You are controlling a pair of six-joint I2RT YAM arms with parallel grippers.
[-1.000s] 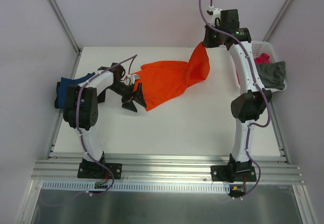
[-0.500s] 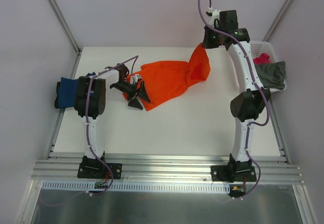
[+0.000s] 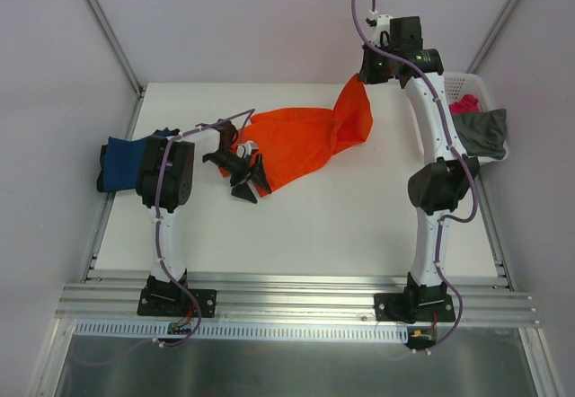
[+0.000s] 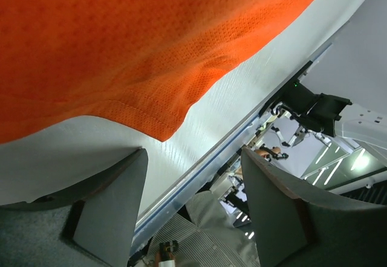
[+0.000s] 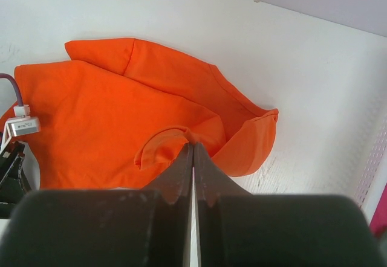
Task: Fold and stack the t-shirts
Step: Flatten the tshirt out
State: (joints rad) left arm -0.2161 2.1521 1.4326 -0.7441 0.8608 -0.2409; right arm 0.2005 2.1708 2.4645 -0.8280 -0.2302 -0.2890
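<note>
Swinging rightward over the last second, the left gripper [image 3: 250,180] now gapes wide at the near-left hem of the orange t-shirt [image 3: 301,136], gripping nothing; the right gripper [image 3: 364,74], unmoved, pinches a raised corner by the far edge of the bench [image 3: 341,226], so spreading looks imminent

Bright, plain orange t-shirt [image 3: 305,141], fine dotted knit seen close up; navy t-shirt [image 3: 115,162] dark blue, plain. Pink t-shirt [image 3: 465,103] is magenta & grey-olive t-shirt [image 3: 483,132] a dull plain tone, both vs. the white lattice basket [image 3: 460,81]. White table [image 3: 341,226]; arms [image 3: 160,235] white w/ black joints, purple cables [image 3: 352,9]; left gripper [image 4: 193,158] dark grey.
</note>
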